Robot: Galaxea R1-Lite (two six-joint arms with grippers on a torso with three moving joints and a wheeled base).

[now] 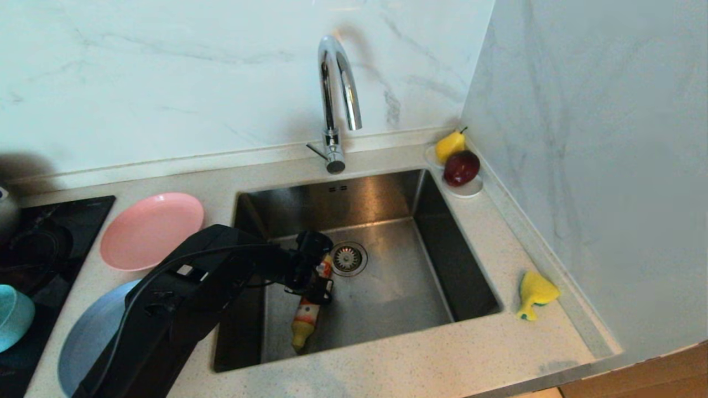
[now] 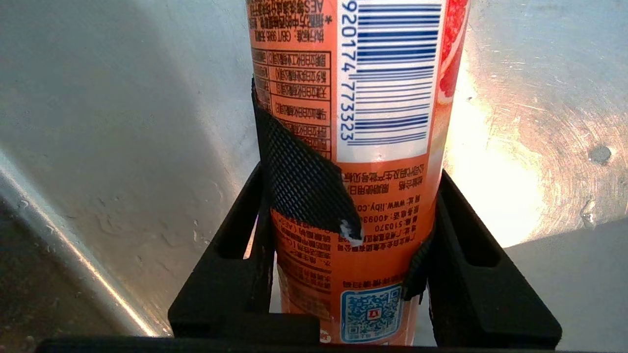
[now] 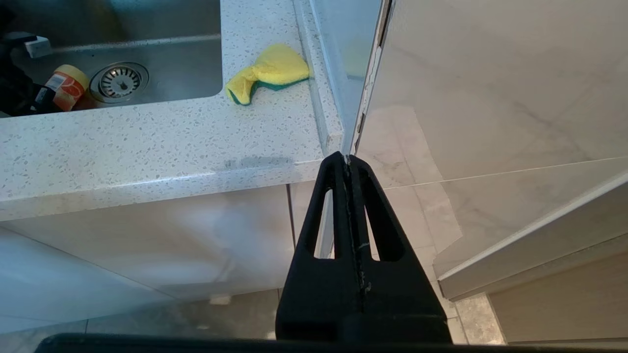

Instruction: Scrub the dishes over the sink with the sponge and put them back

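The sponge (image 1: pixel 534 294), yellow with a thin green layer, lies crumpled on the speckled countertop (image 1: pixel 420 359) to the right of the sink (image 1: pixel 387 298), near the side wall and well apart from both grippers; the right wrist view shows it (image 3: pixel 269 72) just beside the raised edge strip at the wall. The pink plate (image 1: pixel 150 229) rests on the countertop left of the sink, with the light-blue plate (image 1: pixel 88 340) nearer the robot and partly hidden by the left arm, and the teal bowl (image 1: pixel 12 315) sits at the left edge on the dark cooktop (image 1: pixel 50 232). Inside the sink, an orange bottle (image 1: pixel 310 309) with a yellow cap lies on the steel floor, its base end near the round strainer drain (image 1: pixel 348 258). The left gripper (image 1: pixel 318 282) reaches down into the basin and is closed on this bottle: the left wrist view shows the two black fingers (image 2: pixel 235 255) pressed against either side of the labelled body of the bottle (image 2: pixel 382 196). The right gripper (image 3: pixel 349 164) hangs outside the counter, beyond its front edge, with its fingers fully together and nothing between them. The chrome tap (image 1: pixel 338 99) stands behind the sink, and a small white saucer (image 1: pixel 467 189) holding a yellow pear (image 1: pixel 449 145) and a dark red fruit (image 1: pixel 461 167) sits at the back right corner.
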